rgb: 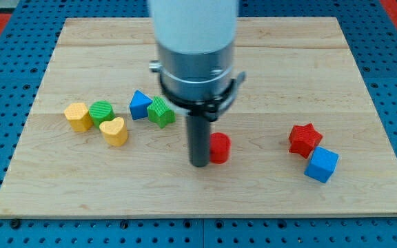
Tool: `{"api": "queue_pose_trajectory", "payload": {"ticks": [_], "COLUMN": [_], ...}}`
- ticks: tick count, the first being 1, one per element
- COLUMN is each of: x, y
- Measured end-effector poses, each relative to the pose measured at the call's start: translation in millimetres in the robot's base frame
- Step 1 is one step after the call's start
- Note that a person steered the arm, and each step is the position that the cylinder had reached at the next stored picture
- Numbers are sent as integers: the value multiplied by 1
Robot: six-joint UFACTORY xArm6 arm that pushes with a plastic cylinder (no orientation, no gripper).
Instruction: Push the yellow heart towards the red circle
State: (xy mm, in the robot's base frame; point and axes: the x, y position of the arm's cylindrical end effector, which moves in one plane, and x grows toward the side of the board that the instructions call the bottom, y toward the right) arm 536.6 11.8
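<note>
The yellow heart lies at the left of the wooden board, just below a green circle and right of a yellow hexagon. The red circle sits near the board's middle, partly hidden by my rod. My tip rests on the board right beside the red circle's left side, well to the right of the yellow heart.
A blue triangle and a green star sit between the heart and the rod. A red star and a blue cube lie at the right. The board rests on a blue surface.
</note>
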Motion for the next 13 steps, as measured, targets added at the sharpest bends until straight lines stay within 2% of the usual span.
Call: {"api": "queue_pose_trajectory", "payload": {"ticks": [1,2,3,4,6,7,8,9,10,11,12,13], "x": [-17,-28,-12,-12,-13,-38,-42,-27,-27,-31,-50,-41], "y": [-15,28,96,45,-189,-217,-177,-79,-41,-115,-91,12]}}
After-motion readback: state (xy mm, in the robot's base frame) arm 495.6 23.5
